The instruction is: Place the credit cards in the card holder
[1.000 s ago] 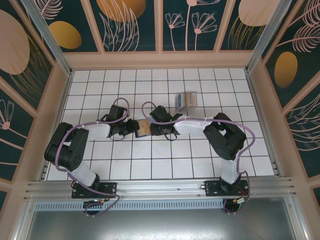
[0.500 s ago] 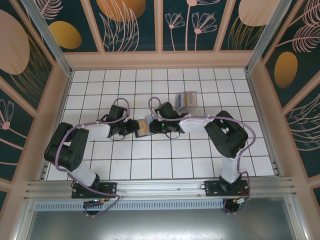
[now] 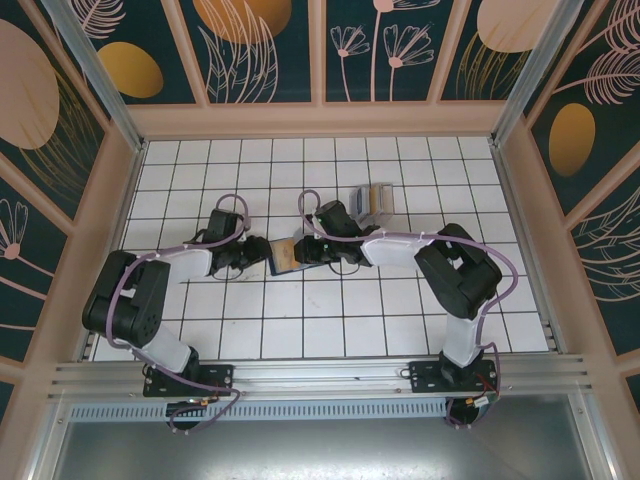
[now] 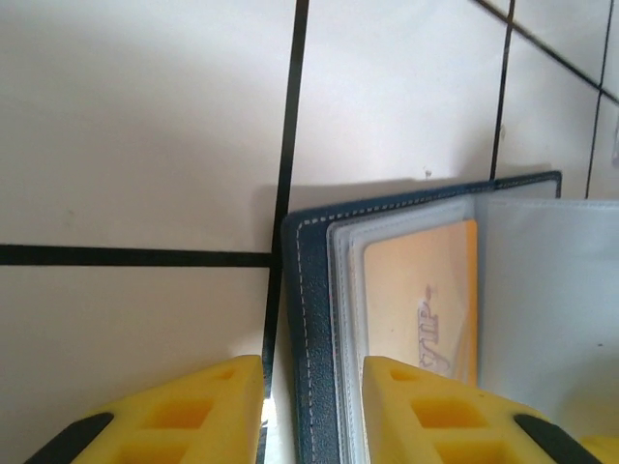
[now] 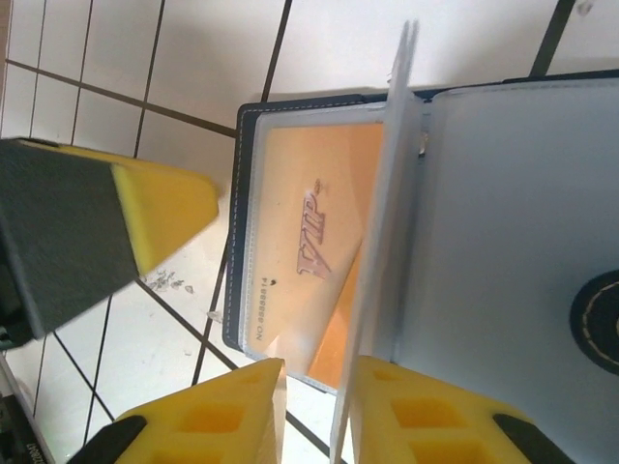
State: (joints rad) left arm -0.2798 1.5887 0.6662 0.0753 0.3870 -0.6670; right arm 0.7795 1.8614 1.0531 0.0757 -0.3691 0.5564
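Tiled table point(image 3: 300, 335), orange "VIP" card point(image 5: 305, 280)

From up top the card holder point(image 3: 283, 257) is getting half swallowed between the left end effector point(image 3: 262, 253) and the right end effector point(image 3: 300, 252), and it's looking way too tiny to make out any pockets. On the right wrist cam a clear sleeve point(image 5: 377, 242) is standing on edge and covering part of the orange card point(image 5: 309, 193), with the card holder running off the right side. On the left wrist cam it's getting cropped at the right and bottom.

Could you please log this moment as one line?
left pincer: open, over card holder edge | right pincer: straddling clear sleeve | orange card: in pocket
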